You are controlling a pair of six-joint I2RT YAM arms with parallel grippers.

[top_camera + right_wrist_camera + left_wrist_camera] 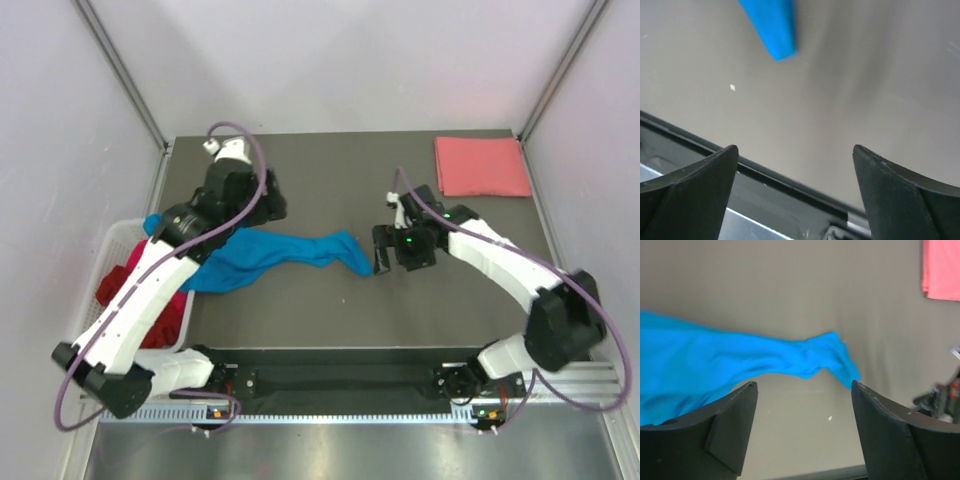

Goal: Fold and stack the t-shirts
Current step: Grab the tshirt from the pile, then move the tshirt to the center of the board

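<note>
Across left-centre of table [330, 180], blue t-shirt [270, 255] lies bunched like rope, one end at basket [118, 238] on left edge. Pink t-shirt [482, 166] folded, far right corner. Left gripper [262, 198] jaws spread wide, empty, near shirt. Right gripper [383, 255] same, just beside shirt's tip. Imo pull clear of basket, pinch single layer at hem corners, spread flat before folding.

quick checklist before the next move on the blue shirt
1. left gripper open and empty: ok
2. right gripper open and empty: ok
3. blue t-shirt spread flat: not ok, bunched in a long strip
4. blue t-shirt clear of the basket: cannot tell, the left arm covers that end
5. salmon pink t-shirt folded, far right corner: ok
</note>
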